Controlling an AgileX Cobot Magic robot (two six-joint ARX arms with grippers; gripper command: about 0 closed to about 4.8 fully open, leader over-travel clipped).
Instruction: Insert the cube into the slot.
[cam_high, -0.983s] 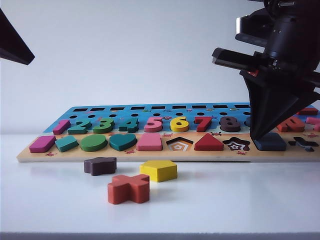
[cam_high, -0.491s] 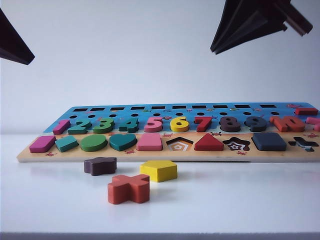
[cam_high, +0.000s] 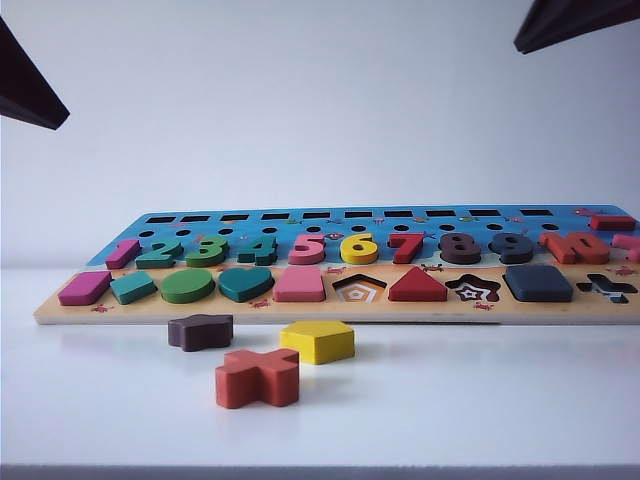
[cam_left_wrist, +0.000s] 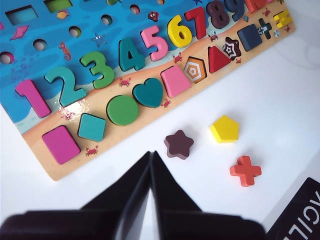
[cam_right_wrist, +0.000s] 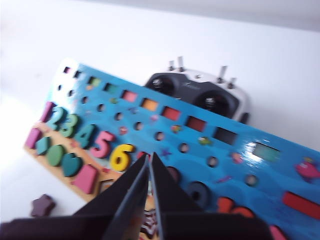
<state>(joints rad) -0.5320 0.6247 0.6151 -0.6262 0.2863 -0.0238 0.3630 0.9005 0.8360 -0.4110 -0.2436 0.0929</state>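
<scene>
The cube (cam_high: 538, 283) sits in its slot near the board's (cam_high: 300, 310) right end, so the job looks done (the blurry wrist view hides it). The right gripper (cam_right_wrist: 149, 162) hangs high, jaws pressed together, empty. The left gripper (cam_left_wrist: 151, 160), also closed, waits off the board's front edge. Next: just pull clear.

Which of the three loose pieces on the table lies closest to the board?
The dark brown star, just off the board's front edge; the yellow pentagon and orange-red cross lie farther out.
</scene>
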